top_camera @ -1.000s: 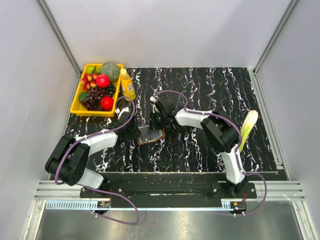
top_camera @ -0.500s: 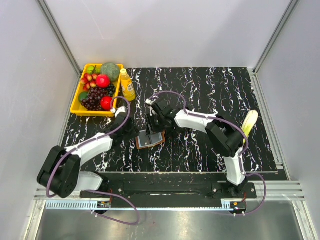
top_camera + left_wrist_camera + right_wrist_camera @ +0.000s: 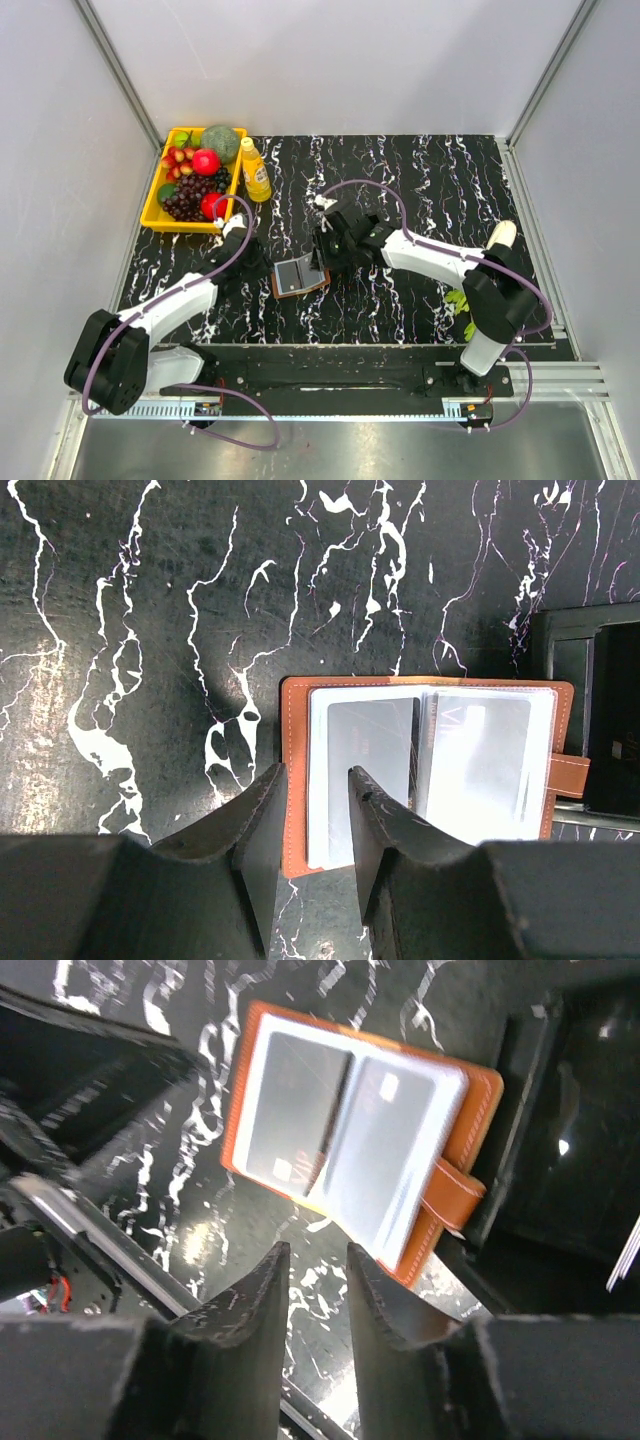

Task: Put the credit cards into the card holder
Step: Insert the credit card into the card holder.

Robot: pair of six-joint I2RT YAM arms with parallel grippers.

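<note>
Facing the card holder (image 3: 430, 770), spread flat just ahead, open side up for loading, my left claw (image 3: 314, 780) and right claw (image 3: 316, 1255) stand part-open, empty.

Robotics lab cell, plain white walls (image 3: 350, 60), aluminium frame rails (image 3: 120, 72), black marbled tabletop (image 3: 420, 180), two bolted-down robot arms (image 3: 430, 255).

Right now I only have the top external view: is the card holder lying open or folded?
Observer: Open and flat. The left wrist view shows the card holder with its clear sleeves facing up and a grey card in one.
Operator: Is the right hand carrying a card?
Observer: No, the right hand is open with nothing in it.
Operator: And the left hand?
Observer: The left hand is open, with the holder's left cover edge showing in its gap. I cannot tell whether they touch.
</note>
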